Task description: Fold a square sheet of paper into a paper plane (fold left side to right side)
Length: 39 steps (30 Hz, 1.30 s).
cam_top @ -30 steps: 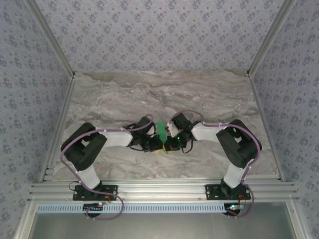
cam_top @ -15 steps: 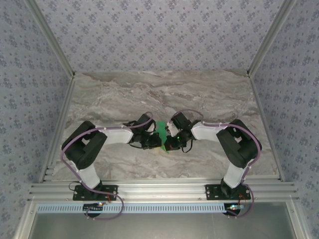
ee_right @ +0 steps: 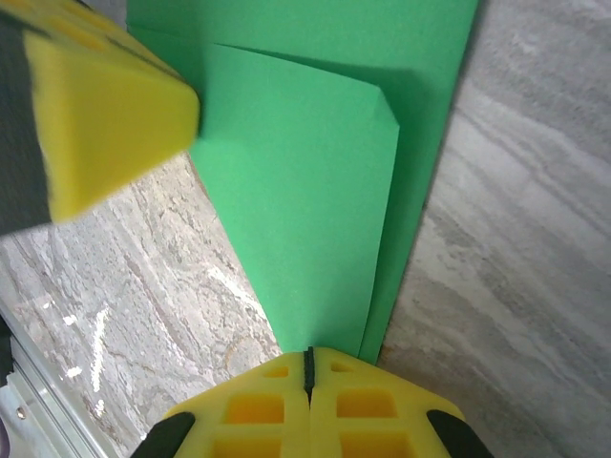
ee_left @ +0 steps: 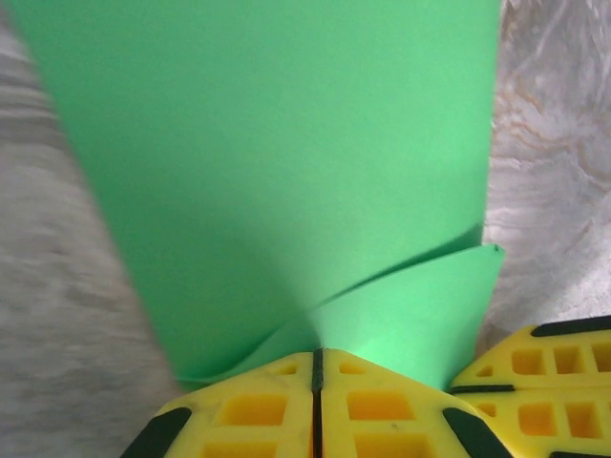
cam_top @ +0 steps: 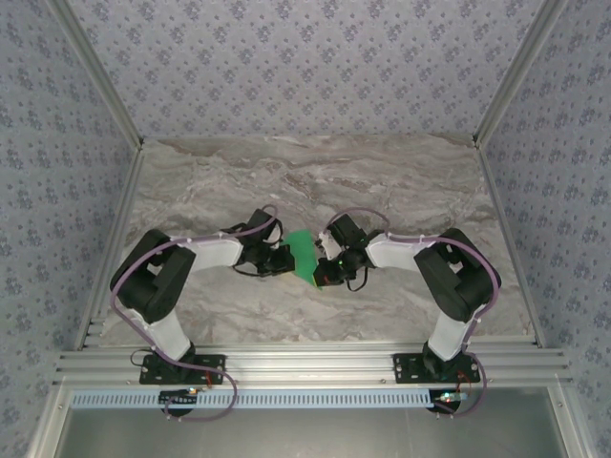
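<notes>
Near the middle of the table [cam_top: 401, 181], between the two arms, the bright green paper [cam_top: 304, 254] sits partly folded, with one plain flap curving over the layer below, while the left gripper [ee_left: 316, 382] and the right gripper [ee_right: 307, 377] each pinch its edge with closed jaws.

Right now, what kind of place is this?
Probably a robot practice booth: a left arm and right arm bolted to a metal rail, and a marble-look table boxed in by patterned walls.
</notes>
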Available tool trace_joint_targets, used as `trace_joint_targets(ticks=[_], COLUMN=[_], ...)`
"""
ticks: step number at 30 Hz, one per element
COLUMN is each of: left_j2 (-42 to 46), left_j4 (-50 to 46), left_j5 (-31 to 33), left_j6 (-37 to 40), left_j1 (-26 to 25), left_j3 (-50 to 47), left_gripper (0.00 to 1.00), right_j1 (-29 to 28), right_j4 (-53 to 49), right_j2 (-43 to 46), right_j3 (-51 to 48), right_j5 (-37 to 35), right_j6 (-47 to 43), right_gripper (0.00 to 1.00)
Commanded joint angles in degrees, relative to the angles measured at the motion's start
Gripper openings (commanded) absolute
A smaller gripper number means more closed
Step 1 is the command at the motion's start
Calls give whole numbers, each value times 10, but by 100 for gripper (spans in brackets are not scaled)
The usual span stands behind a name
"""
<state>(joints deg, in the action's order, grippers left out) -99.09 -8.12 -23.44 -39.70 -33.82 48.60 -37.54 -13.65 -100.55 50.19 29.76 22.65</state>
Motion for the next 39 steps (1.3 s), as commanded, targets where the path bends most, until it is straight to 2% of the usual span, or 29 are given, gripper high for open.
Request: trace_joint_targets(ticks=[1,8,14,18,21,26,30,39], left_j2=[-5,-3,64,122,150,150,117,55], left_j4=[-74,-85,-93,-79,-24,78,95,111], left_j5=[126,117,99,67,19,-32,-35,-41], left_j6=[37,55,52,29,-13,-82,-93,-101], left_j1=[48,82,85,84,83,61,40,20], left_j3=[-16,-4,-12,-35,-68,-103,-83,-40], left_gripper=[8,8,13,23,33,44,47,48], right_j1=[3,4,2,2,3,0,-13,-40], right_j4=[-96,-88,-28,4,1,3,8,24], right_j2=[-31,-24,7,46,81,132,158,169], right_j3=[-24,-30,-35,-32,-23,-24,-32,-48], right_j5=[-76,-62,-30,-26,-50,-98,-129,-150], right_j6=[-13,-12,-12,-17,-37,-66,-81,-88], right_gripper=[0,0,2,14,27,42,50,53])
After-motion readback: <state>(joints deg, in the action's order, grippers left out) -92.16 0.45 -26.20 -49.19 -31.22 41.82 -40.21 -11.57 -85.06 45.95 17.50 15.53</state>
